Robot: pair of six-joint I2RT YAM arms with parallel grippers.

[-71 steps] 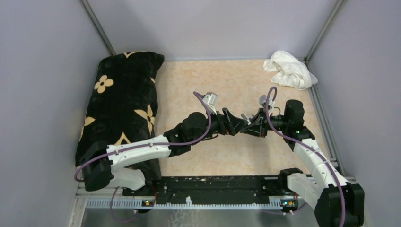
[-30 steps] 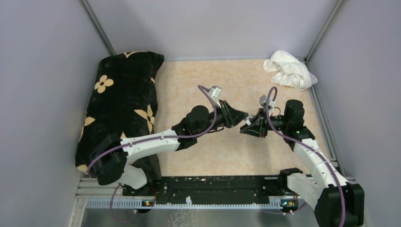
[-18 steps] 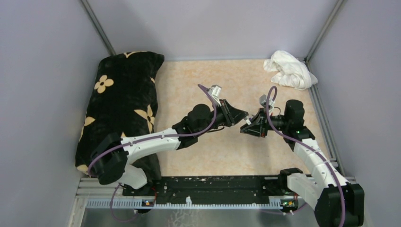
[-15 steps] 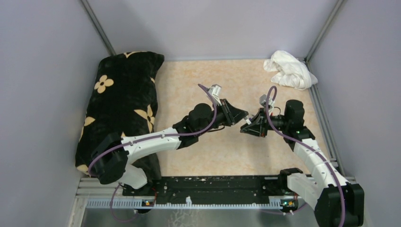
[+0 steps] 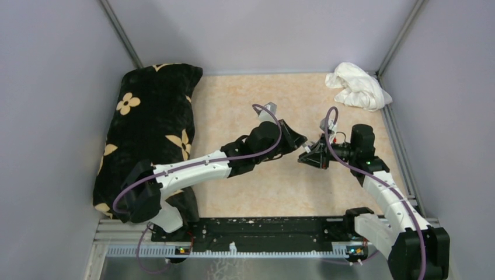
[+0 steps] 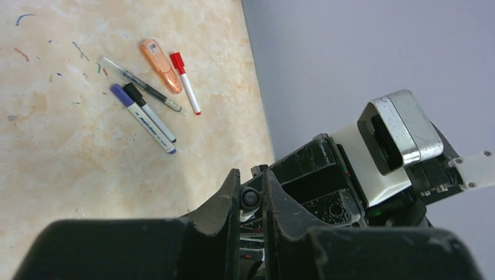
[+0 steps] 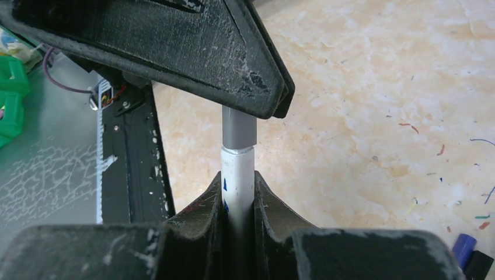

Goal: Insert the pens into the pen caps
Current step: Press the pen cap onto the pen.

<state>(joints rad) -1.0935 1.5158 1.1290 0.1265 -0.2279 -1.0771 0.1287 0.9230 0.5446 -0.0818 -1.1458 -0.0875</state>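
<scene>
My right gripper (image 7: 238, 178) is shut on a white pen (image 7: 237, 160) that points away from the wrist. A grey pen cap (image 7: 239, 128) sits over the pen's end. My left gripper (image 6: 251, 178) is shut on that same cap (image 6: 251, 199), seen end-on between its jaws. The two grippers meet tip to tip above mid-table (image 5: 301, 148). On the table lie an orange highlighter (image 6: 160, 58), a red-capped pen (image 6: 185, 81), a black-capped pen (image 6: 149, 112) and a purple-capped pen (image 6: 140, 116).
A black cushion with tan flowers (image 5: 149, 122) fills the left side. A crumpled white cloth (image 5: 357, 86) lies in the far right corner. Grey walls enclose the table, and a black rail (image 5: 262, 227) runs along the near edge.
The left arm has stretched further right, its elbow and wrist swinging toward the right gripper. Its jaws have closed from wide open on the cap. The right arm has barely moved.
</scene>
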